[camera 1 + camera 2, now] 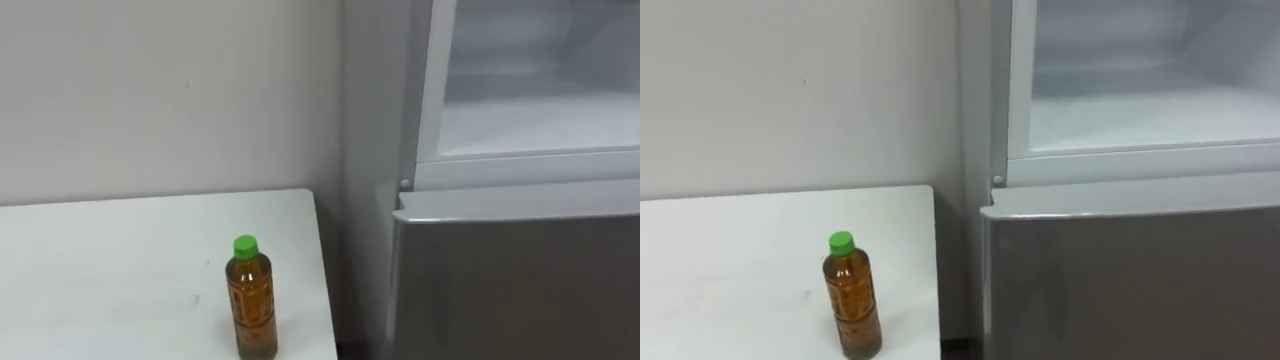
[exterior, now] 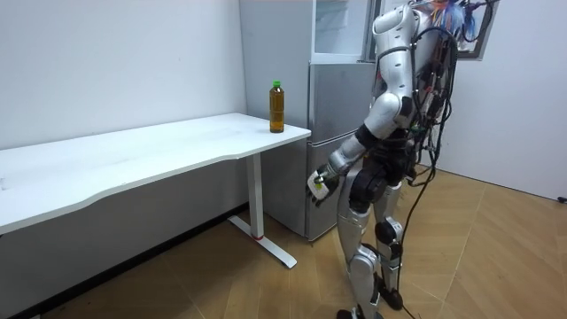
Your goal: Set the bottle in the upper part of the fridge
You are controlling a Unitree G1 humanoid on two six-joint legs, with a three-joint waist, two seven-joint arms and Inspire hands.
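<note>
The left hand (image 2: 317, 184) hangs low at the centre of the room view, in front of the lower fridge door (image 1: 520, 285) and below the level of the tabletop (image 1: 120, 270). It touches nothing, and I cannot tell how far its fingers are open.

The bottle (image 1: 250, 300) stands upright on the tabletop at the lower centre of the left eye view. It has a green cap and brown liquid, and it is near the tabletop's right edge and front corner. A narrow gap separates that edge from the fridge's grey side. The upper fridge compartment (image 1: 540, 90) stands open at the upper right of the frame, its white interior showing above the closed grey lower door.

In the room view the robot stands upright on a wooden floor (image 2: 496, 257), close before the fridge and just past the tabletop's end. The long white tabletop runs along a plain white wall (image 1: 160, 90) towards the room view's left.
</note>
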